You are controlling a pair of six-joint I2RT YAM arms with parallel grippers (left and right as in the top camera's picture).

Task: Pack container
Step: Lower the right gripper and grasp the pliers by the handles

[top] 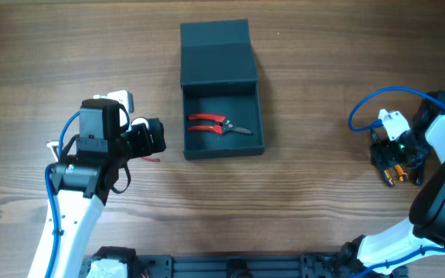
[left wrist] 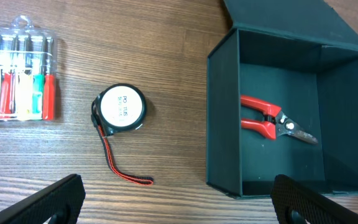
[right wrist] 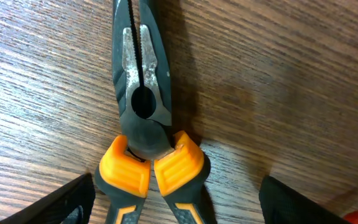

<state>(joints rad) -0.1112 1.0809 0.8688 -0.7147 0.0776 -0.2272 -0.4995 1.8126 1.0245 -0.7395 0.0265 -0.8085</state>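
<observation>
Container [top: 224, 152] open, roomy around red cutters [top: 213, 122]; left claw [left wrist: 182, 205] spread, right claw [right wrist: 185, 199] spread astride pliers [right wrist: 143, 106].

Dark teal-grey container [top: 222, 147] sits open mid-table, flap lid folded back flat

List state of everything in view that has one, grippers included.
container: open
lid: flapped back
red-handled snips: blades closed, inside the container
tape measure: retracted, strap loose, on the table
screwdriver set: cased, on the table
orange-handled pliers: jaws slightly open, flat on the table
left gripper: open, empty
right gripper: open, empty, over the pliers
</observation>
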